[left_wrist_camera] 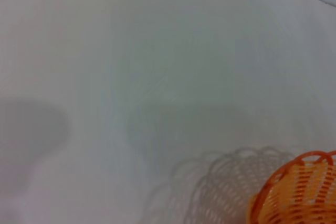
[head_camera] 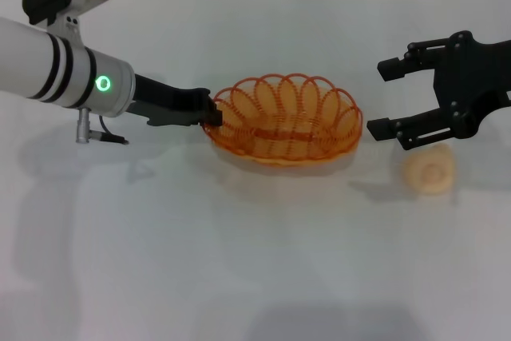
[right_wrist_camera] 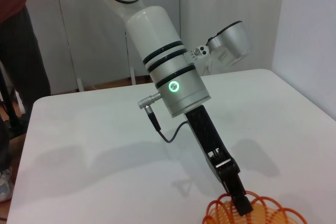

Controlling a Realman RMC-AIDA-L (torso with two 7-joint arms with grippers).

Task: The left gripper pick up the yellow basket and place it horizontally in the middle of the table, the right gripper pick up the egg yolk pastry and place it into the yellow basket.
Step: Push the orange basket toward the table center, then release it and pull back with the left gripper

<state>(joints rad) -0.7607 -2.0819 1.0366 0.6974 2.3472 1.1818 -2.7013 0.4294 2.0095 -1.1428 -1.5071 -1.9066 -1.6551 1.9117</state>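
a: what is seen, largest thing first?

b: the table is seen across the whole head view. the basket is set near its middle, its long axis running left to right, open side up. the pastry is found on the table to the basket's right, apart from it, dimpled top up.

a: how are the grippers placed?

b: the left gripper is clamped on the basket's left rim; in the right wrist view its fingers are seen closed over the wire loops. the right gripper is held with jaws apart, well above and behind the pastry, between it and the basket.

a: which relation is the coming move turned on?

b: the pastry lies just forward of and well below the right gripper, far nearer to it than to the left. the basket seems already placed, so a release is judged due, then a descent onto the pastry.
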